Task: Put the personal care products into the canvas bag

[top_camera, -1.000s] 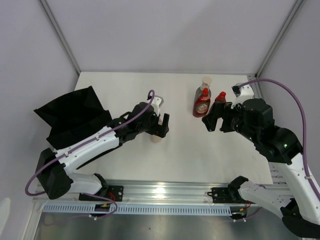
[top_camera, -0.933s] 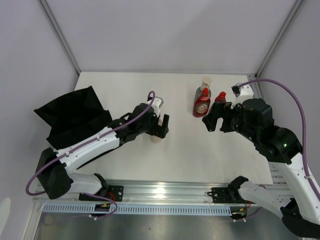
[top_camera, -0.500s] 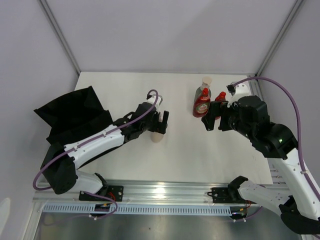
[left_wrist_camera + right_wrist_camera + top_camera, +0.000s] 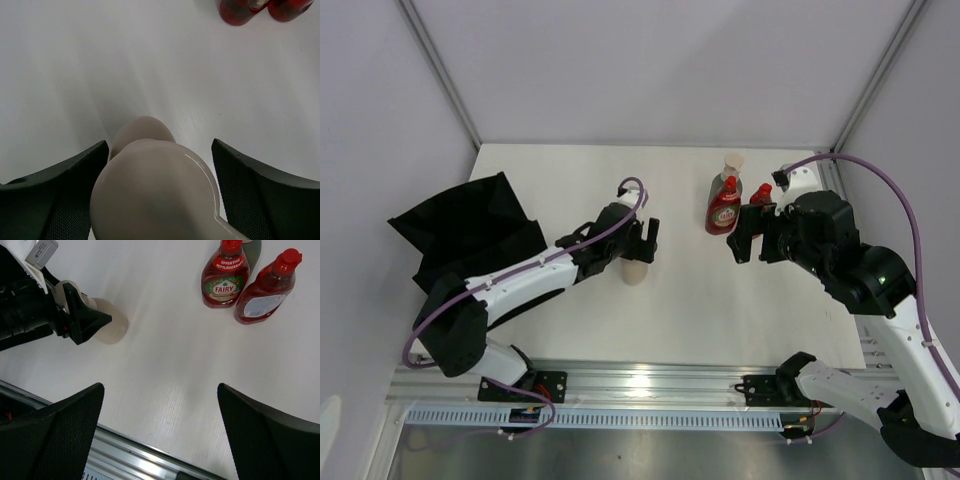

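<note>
A beige bottle stands on the white table near the middle. My left gripper is open and straddles it. In the left wrist view the bottle fills the space between the two black fingers, with a small gap on the right side. Two red bottles stand at the back right, with a grey bottle with a pale cap behind them. My right gripper is open and empty just in front of them. The black canvas bag lies at the far left.
The right wrist view shows the red bottles, the beige bottle and the metal rail at the table's near edge. Grey walls and frame posts close in the table at the back and sides.
My left gripper has slid a little away from the arm bases, further along the beige bottle, still open. The right gripper has barely moved.
</note>
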You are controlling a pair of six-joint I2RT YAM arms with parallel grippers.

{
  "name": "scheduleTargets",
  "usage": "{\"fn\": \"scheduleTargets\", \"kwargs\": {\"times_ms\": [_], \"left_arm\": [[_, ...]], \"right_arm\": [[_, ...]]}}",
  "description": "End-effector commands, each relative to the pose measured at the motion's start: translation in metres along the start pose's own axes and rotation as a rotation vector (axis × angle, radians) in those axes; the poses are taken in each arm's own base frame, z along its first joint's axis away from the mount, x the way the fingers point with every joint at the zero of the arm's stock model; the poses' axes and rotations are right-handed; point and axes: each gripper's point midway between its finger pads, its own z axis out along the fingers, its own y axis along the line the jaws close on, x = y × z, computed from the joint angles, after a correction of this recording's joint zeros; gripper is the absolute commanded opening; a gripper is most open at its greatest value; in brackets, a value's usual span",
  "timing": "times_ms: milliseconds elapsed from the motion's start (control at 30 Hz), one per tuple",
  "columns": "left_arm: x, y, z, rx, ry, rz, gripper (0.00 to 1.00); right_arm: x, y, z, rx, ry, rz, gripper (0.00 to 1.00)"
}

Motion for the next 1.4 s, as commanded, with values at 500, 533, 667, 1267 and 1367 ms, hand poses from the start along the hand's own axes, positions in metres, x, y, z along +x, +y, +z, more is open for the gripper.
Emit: {"fn": "scheduleTargets", "kwargs": {"times_ms": [500,533,667,1267,1367], "left_arm": [[-0.034,-0.002,-0.012,-0.025,-0.069,-0.065,0.01],[-0.036,-0.001,-0.014,-0.030,-0.072,-0.072,0.00],[-0.049,0.002,-0.031,-0.046,-0.102,-0.095,0.00],[-0.186,0.016,-0.179,-0.077,-0.479,-0.089,0.00],[-0.209,0.032,-0.214,-0.147,-0.565,-0.050,0.00]], "right_arm": [[-0.003,-0.007,-0.010,0.019,-0.026,-0.020,0.99],[-0.003,-0.006,-0.009,0.011,-0.025,-0.018,0.99],[-0.004,-0.002,-0.007,-0.005,-0.031,-0.004,0.99],[-0.011,0.021,0.012,-0.101,-0.063,0.062,0.99],[-0.014,0.024,0.014,-0.116,-0.072,0.066,0.99]]}}
